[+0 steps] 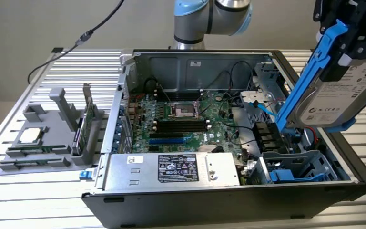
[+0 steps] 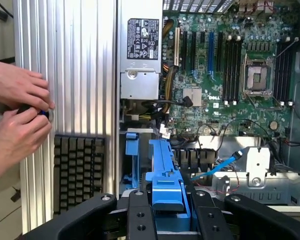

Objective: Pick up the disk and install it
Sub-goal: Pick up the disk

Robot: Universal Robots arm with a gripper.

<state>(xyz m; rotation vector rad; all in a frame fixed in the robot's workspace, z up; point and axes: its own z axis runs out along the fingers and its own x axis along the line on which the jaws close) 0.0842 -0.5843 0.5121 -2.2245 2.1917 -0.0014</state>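
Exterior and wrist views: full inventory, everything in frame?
disk: one, silver-grey in blue carrier, held tilted above the case's side at the exterior view's right
computer case: one, black, open, mid-table
motherboard: one, green, inside case
power supply: one, silver, labelled, case edge nearest the exterior camera
blue cable: one, inside case by the disk
fixture: one, grey, exterior view's left
chip: one, silver, on fixture
keyboard: one, black, beside case
table: one, silver, slatted
hands: two, at table edge, on a small dark thing
arm: one, grey and light blue, behind case
gripper: one, black, shut on the disk
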